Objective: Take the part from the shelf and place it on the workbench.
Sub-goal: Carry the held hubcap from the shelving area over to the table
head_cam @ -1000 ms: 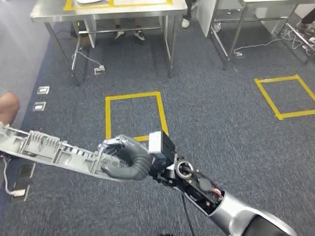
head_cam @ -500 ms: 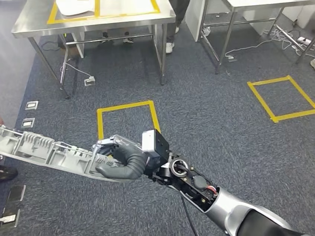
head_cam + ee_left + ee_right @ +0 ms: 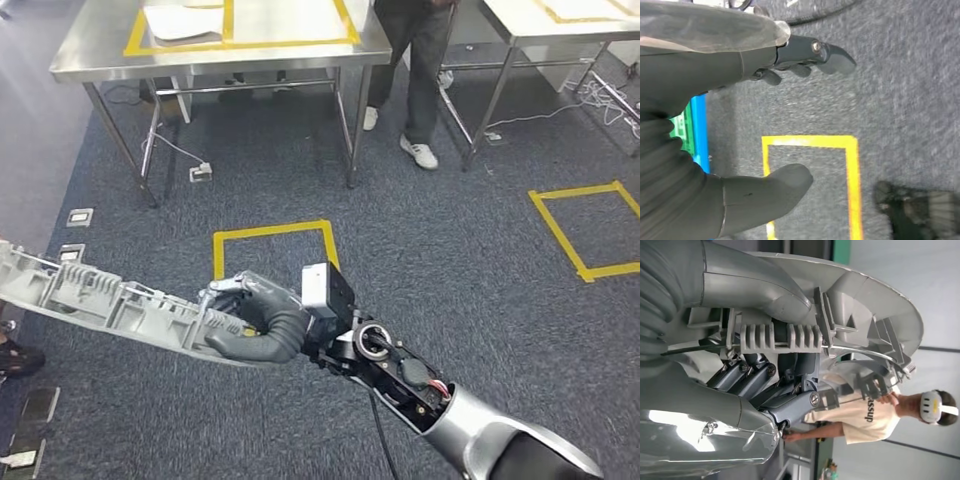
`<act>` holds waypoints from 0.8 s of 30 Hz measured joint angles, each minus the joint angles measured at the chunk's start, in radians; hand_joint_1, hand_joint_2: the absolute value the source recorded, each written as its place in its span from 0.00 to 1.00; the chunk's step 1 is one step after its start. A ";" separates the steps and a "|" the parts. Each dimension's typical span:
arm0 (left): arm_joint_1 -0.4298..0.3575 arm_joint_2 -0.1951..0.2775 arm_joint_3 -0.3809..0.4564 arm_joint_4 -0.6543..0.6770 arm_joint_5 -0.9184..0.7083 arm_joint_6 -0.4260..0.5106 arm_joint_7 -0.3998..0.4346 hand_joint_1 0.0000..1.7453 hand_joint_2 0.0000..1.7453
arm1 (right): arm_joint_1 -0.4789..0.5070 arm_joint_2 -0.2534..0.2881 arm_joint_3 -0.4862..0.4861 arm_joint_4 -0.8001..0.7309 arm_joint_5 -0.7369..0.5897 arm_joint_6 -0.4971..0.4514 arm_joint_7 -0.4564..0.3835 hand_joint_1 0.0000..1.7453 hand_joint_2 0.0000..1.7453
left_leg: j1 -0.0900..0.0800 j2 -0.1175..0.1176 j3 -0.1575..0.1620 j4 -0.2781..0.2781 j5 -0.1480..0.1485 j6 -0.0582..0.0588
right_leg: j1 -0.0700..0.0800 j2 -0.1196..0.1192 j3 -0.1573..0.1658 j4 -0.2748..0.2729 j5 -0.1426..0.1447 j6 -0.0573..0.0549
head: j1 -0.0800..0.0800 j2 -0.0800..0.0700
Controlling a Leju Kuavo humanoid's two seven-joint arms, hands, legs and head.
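Observation:
The part [image 3: 98,300] is a long grey ribbed plastic moulding, held level above the carpet and reaching out to the left. My right hand [image 3: 253,320] grips it at its near end. In the right wrist view the fingers [image 3: 791,400] curl around the part [image 3: 851,300] and its ribs. The steel workbench [image 3: 219,60] stands ahead at the top, marked with yellow tape and carrying a white sheet [image 3: 181,20]. My left hand [image 3: 696,70] hangs over the carpet with thumb [image 3: 764,195] and fingers [image 3: 810,52] apart and nothing in it.
A person's legs [image 3: 411,60] stand by the workbench's right end. A second steel table [image 3: 528,20] is at the far right. Yellow tape squares [image 3: 273,235] [image 3: 596,230] mark the blue carpet. Floor sockets [image 3: 79,216] lie at the left. Another person [image 3: 866,412] stands beyond the part.
The whole picture has shifted, so the camera moved. The workbench now sits further right and a person's legs show beside it. My right hand still holds the part the same way.

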 joint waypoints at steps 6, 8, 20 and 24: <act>-0.007 0.002 0.001 0.000 0.000 0.001 -0.005 0.00 1.00 | -0.011 0.001 0.003 0.000 -0.001 -0.006 -0.002 1.00 1.00 | 0.000 0.007 -0.066 0.171 -0.044 -0.027 | -0.012 -0.002 0.082 -0.041 -0.003 -0.019 | -0.012 0.000; -0.007 0.005 0.001 0.000 0.000 0.001 -0.006 0.00 1.00 | -0.011 0.001 0.005 0.000 -0.001 -0.008 -0.002 1.00 1.00 | 0.004 0.008 -0.159 0.281 -0.098 -0.038 | -0.016 -0.002 0.093 -0.043 -0.016 -0.017 | -0.017 0.000; 0.002 0.011 0.001 0.000 0.001 0.003 -0.008 0.00 1.00 | -0.012 0.000 0.008 0.003 -0.002 -0.007 -0.008 1.00 1.00 | 0.019 0.024 -0.148 0.021 0.095 0.004 | -0.032 -0.007 0.115 0.096 -0.125 0.048 | -0.012 0.000; 0.002 0.013 0.001 0.000 0.001 0.007 -0.008 0.00 1.00 | -0.010 0.000 0.010 0.004 -0.002 -0.004 -0.009 1.00 1.00 | 0.016 0.020 -0.104 0.015 0.060 0.011 | -0.034 -0.011 -0.042 0.296 -0.225 0.057 | 0.007 0.000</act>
